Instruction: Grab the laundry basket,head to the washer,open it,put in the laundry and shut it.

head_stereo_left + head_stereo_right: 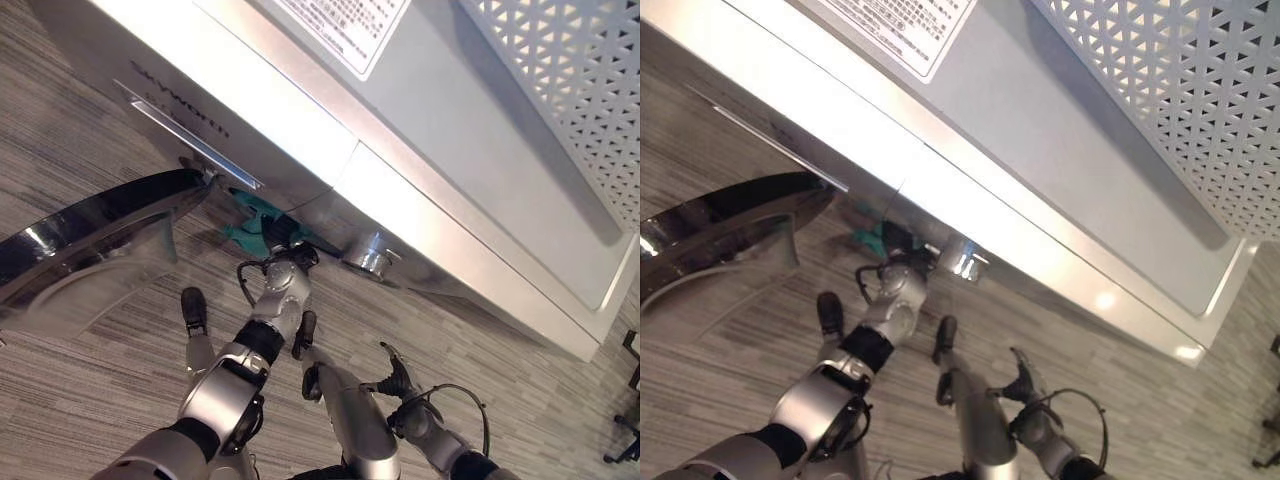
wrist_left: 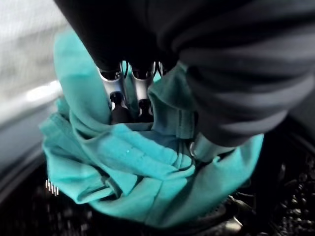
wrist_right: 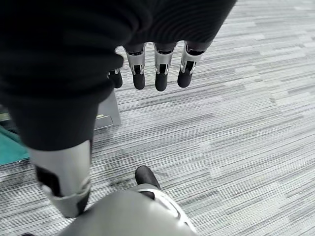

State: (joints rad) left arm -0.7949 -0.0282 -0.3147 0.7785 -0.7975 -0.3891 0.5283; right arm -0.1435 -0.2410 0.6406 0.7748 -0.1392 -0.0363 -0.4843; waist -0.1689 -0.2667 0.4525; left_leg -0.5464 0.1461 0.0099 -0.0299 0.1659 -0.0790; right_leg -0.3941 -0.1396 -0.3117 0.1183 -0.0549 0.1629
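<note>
One crumpled teal cloth garment (image 2: 142,172) sits at the mouth of one white box-shaped washer (image 1: 400,130), over its dark perforated metal drum (image 2: 29,211). The left hand (image 2: 133,93) has its fingers curled into the folds, gripping it. One glossy round door (image 1: 90,235) stands open. The right hand (image 3: 157,69) hangs with relaxed fingers, empty, above grey striped carpet (image 3: 246,128).

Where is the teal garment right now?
The teal garment is bunched in the left hand at the washer's drum opening, just right of the open door in the eye views.
</note>
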